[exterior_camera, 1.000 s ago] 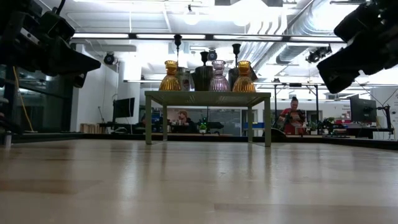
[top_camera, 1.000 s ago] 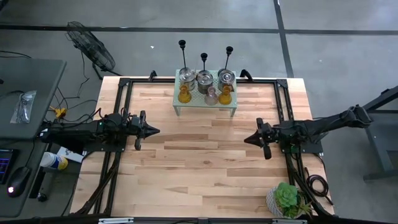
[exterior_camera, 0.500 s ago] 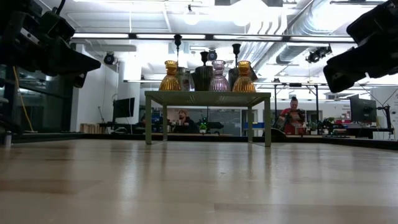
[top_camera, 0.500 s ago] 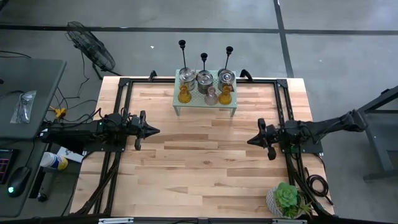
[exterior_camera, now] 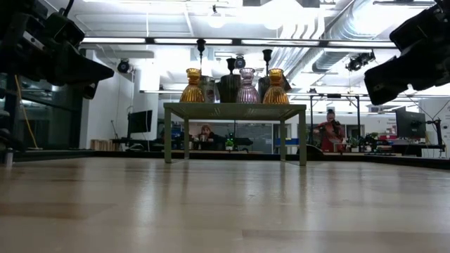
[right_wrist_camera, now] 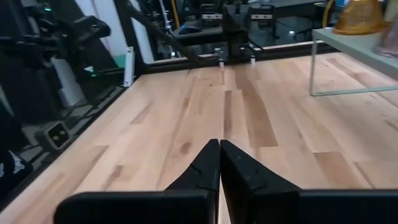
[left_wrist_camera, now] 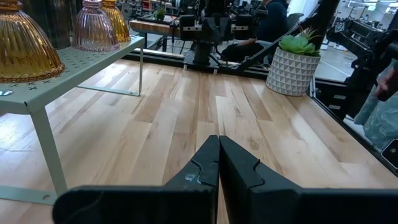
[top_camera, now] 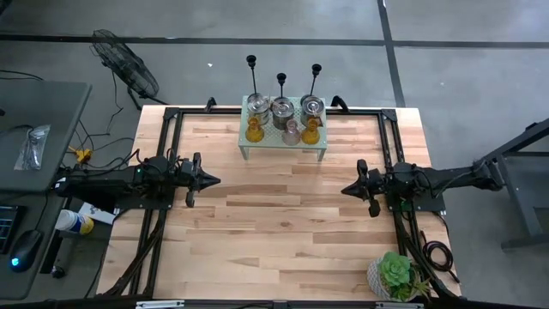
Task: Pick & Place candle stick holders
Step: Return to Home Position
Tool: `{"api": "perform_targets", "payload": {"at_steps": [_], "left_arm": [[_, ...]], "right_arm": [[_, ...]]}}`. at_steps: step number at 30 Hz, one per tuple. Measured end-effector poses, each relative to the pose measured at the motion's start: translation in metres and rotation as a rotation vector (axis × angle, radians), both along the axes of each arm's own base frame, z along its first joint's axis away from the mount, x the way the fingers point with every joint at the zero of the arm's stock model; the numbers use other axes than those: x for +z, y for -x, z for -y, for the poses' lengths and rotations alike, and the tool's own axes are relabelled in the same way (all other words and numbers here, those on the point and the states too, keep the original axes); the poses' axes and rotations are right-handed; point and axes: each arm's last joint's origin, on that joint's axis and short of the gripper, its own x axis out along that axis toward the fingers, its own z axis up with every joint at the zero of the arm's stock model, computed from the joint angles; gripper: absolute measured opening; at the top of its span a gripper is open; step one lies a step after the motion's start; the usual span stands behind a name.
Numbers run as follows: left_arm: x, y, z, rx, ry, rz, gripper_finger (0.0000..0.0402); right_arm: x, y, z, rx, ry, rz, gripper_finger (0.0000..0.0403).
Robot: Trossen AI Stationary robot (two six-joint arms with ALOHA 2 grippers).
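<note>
Three black candle stick holders (top_camera: pixel 251 73) (top_camera: pixel 281 86) (top_camera: pixel 316 77) stand upright at the far side of a small green shelf (top_camera: pixel 283 144) near the table's far edge. Their thin stems rise above the jars and vases in the low view (exterior_camera: pixel 201 49) (exterior_camera: pixel 267 56); their bases are hidden. My left gripper (top_camera: pixel 214 181) hovers shut and level over the table's left part, pointing right. My right gripper (top_camera: pixel 345 190) hovers shut over the right part, pointing left. Both are well short of the shelf and hold nothing.
On the shelf stand two amber glass vases (top_camera: pixel 255 131) (top_camera: pixel 310 131), a pink one (top_camera: pixel 292 134) and three silver tins (top_camera: pixel 282 110). A potted succulent (top_camera: pixel 396 275) sits at the near right corner. Bare wood (top_camera: pixel 274 223) lies between the arms. People sit in the room behind.
My right arm has folded back, drawing its gripper a little toward the table's right edge and slightly down, with a small roll of the wrist. It stays shut. The left arm and the candle stick holders have kept still.
</note>
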Motion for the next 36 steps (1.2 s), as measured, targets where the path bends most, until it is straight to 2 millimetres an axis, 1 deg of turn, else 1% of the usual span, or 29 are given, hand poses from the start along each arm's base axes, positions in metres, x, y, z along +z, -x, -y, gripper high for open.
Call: {"api": "perform_targets", "payload": {"at_steps": [7,36], "left_arm": [[0.0,0.0,0.0,0.0,0.0,0.0,0.0],[0.0,0.0,0.0,-0.001,0.0,0.0,0.0]], "right_arm": [[-0.001,-0.0003,0.0019,-0.067,0.01,-0.008,0.0003],[-0.0012,-0.0003,0.002,-0.07,0.01,-0.007,0.0003]]}}
